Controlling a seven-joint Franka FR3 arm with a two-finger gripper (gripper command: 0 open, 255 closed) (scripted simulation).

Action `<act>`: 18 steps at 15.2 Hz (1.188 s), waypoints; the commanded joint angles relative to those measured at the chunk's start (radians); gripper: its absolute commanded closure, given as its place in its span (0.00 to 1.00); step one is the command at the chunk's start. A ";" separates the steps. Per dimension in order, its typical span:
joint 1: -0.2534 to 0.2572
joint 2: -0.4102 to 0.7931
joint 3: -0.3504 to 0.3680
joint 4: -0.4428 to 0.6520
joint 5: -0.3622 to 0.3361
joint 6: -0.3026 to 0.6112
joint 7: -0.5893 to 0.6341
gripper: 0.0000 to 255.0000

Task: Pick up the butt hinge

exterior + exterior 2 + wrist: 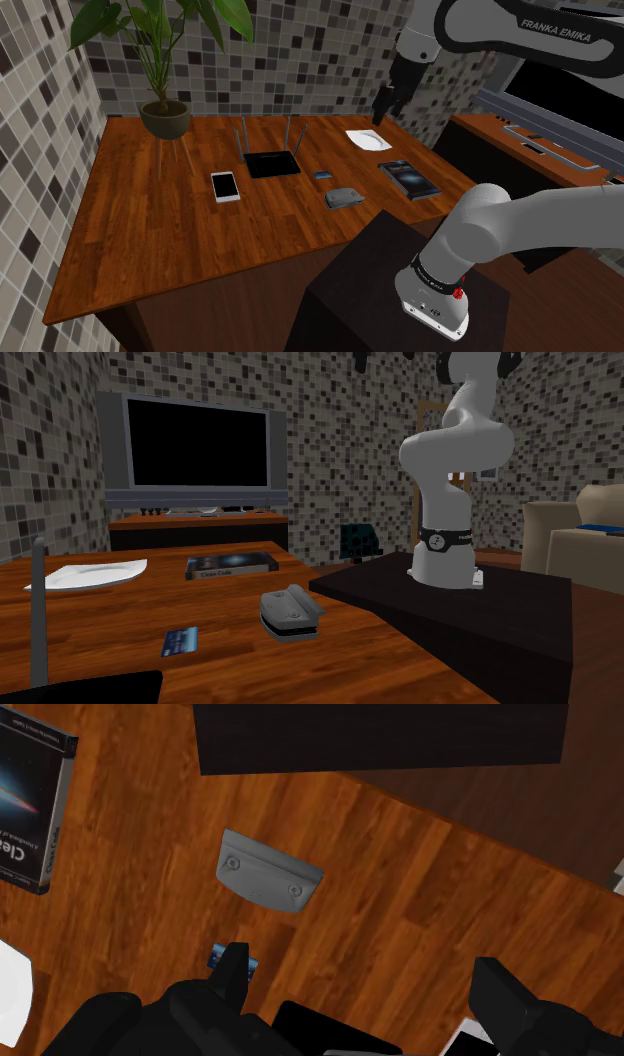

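1. Arm (545,32), upper link, shoulder view: white capitals read "FRANKA EMIKA".
2. Book (35,799), cover, wrist view: pale letters "Cle" were legible; the rest of the word was cut off at the frame's edge.
3. Book spine, second exterior view: pale lettering was too small to read.
4. Dark band (446,538) round the arm's base: small white marks were not legible.
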 commanded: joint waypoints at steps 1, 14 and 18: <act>0.000 0.000 0.000 0.000 0.000 0.000 0.000 0.00; -0.016 -0.049 -0.220 -0.416 -0.183 0.402 -0.318 0.00; -0.041 0.020 -0.308 -0.496 -0.260 0.563 -0.419 0.00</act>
